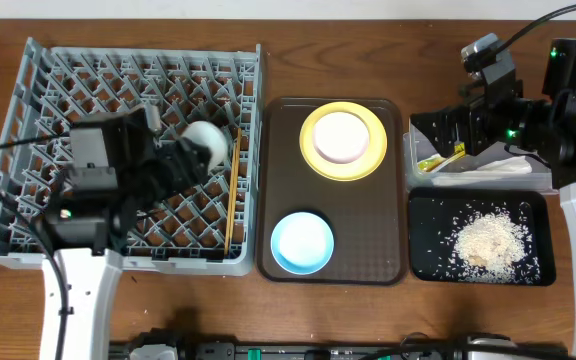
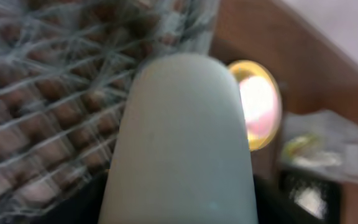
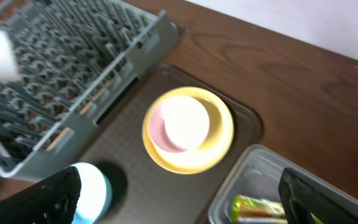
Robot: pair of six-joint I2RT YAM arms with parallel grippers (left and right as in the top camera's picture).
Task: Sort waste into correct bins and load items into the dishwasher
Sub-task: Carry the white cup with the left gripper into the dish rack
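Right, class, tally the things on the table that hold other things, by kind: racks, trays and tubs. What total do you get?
Racks: 1, the grey dish rack
Trays: 2, the brown tray and the black tray
Tubs: 1, the clear tub
Total: 4

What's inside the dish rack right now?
A cup near the right side, resting or held I can't tell, and chopsticks along the right wall of the rack. The left arm covers part of the rack, hiding whatever lies beneath it.
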